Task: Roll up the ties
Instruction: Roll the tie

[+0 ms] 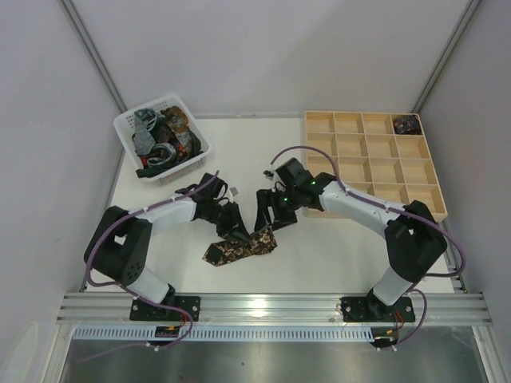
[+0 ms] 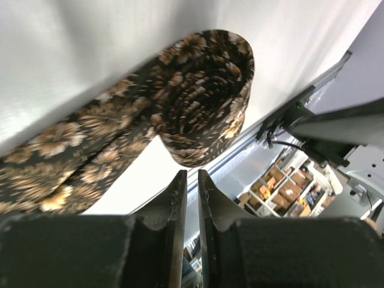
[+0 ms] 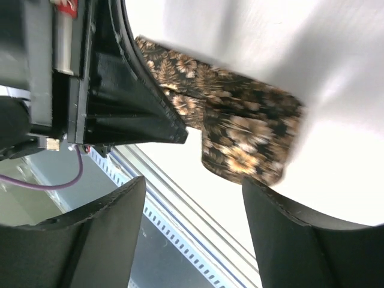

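Observation:
A dark brown tie with tan floral print (image 1: pixel 239 248) lies on the white table between both arms, its right end curled into a loose roll (image 2: pixel 204 90). My left gripper (image 1: pixel 238 231) hovers just over the tie's middle. In the left wrist view, the left gripper (image 2: pixel 190 174) has its jaws drawn together to a thin slit with nothing between them. My right gripper (image 1: pixel 266 219) stands at the rolled end. In the right wrist view, the right gripper (image 3: pixel 193 181) is open wide, and the tie's roll (image 3: pixel 249 135) lies just beyond its fingertips, ungripped.
A white basket (image 1: pixel 128 120) at the back left holds several more ties (image 1: pixel 164 136). A wooden compartment tray (image 1: pixel 371 163) sits at the back right, with a dark rolled tie (image 1: pixel 407 124) in its far right corner cell. A metal rail (image 1: pixel 271 303) runs along the near edge.

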{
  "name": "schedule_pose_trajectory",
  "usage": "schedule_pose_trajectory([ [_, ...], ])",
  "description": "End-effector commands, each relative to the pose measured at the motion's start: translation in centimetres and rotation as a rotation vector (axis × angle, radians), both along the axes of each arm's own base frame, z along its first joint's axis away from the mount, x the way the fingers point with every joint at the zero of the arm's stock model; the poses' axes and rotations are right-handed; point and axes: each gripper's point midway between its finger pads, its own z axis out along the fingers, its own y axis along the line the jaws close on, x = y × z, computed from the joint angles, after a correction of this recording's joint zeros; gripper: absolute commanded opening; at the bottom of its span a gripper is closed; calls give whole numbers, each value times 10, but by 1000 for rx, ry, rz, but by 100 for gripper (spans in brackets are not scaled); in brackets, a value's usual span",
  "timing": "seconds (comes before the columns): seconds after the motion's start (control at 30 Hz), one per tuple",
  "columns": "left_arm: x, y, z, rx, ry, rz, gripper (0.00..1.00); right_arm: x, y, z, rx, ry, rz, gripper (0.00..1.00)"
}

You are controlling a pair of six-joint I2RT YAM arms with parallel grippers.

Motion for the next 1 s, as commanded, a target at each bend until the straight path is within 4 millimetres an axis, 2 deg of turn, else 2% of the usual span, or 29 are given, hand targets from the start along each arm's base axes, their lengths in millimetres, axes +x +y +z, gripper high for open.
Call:
schedule_pose_trajectory([
  [0.0, 7, -24, 13, -64, -10, -30, 17, 0, -17, -1, 53, 32, 6, 73],
  [0.03, 6, -26, 13, -66, -4, -34, 17, 4, -24, -10, 59, 52, -13, 75],
  [0.13, 6, -32, 10, -66, -1, -54, 17, 6, -29, -25, 78, 102, -28, 76],
  [0.3, -1, -27, -5, -33, 24, -71, 17, 9, -21, -43, 121, 153, -32, 76],
  [0.5, -11, -16, -24, -2, 52, -67, 16, 3, -18, -62, 139, 208, -35, 76],
  [0.73, -2, -6, -29, 9, 39, -33, 16, -4, -13, -68, 194, 240, -22, 74],
  [0.97, 5, -3, -33, 12, 39, -28, 16, -3, 2, -59, 267, 243, -11, 66],
])
